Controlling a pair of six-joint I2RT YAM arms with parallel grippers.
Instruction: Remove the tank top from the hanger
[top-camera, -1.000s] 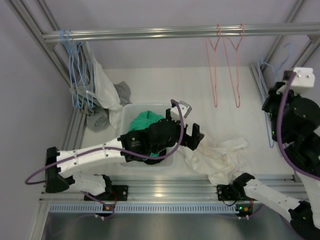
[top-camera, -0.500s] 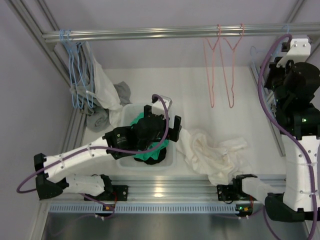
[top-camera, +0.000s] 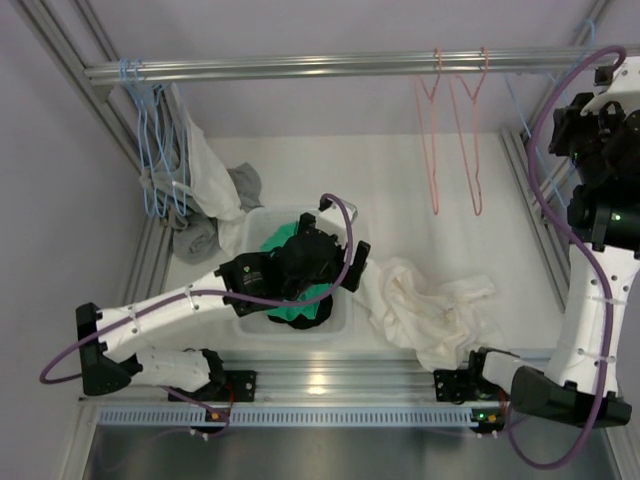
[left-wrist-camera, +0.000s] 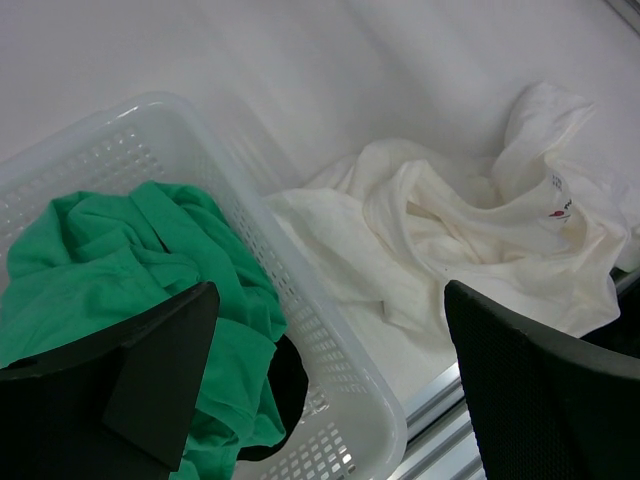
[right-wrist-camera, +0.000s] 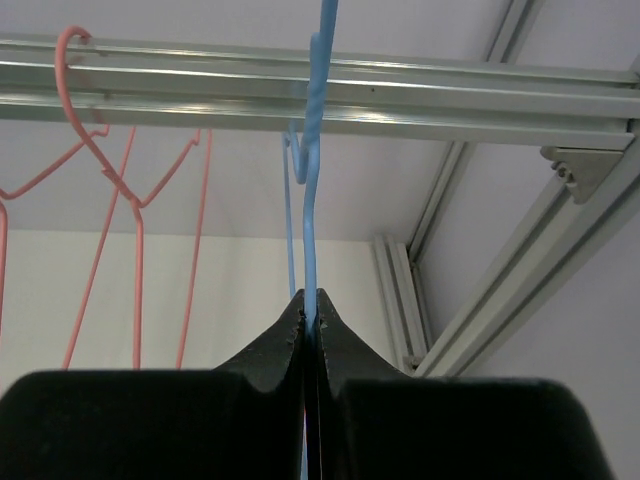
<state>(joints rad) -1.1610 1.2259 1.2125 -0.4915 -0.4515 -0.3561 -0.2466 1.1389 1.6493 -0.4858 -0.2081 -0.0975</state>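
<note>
- The tank top (top-camera: 432, 312) is cream-white and lies in a crumpled, folded heap on the table (top-camera: 400, 190), free of any hanger.
- It sits just right of the white basket (top-camera: 250, 216), with its near edge against the basket's wall.
- A small label (left-wrist-camera: 553, 200) with a red mark shows on one fold.
- The left gripper (left-wrist-camera: 330, 300) hovers over the basket's right rim with its fingers spread wide, holding nothing.
- The right gripper (right-wrist-camera: 310, 310) is clamped tight on the wire of a blue hanger (right-wrist-camera: 308, 200), up by the rail (top-camera: 350, 65) at the far right.
- The blue hanger's lower part is hidden behind the right fingers, and its top is cut off by the frame.
- A dark shape under the green garment (left-wrist-camera: 120, 250) in the basket is too shadowed to identify.
- Two pink hangers (top-camera: 452, 130) hang bare on the rail.
- A bunch of blue hangers (top-camera: 150, 150) at the rail's left end carries white and grey cloth; their number is unclear.
- There is one basket, one green garment and one tank top.
</note>
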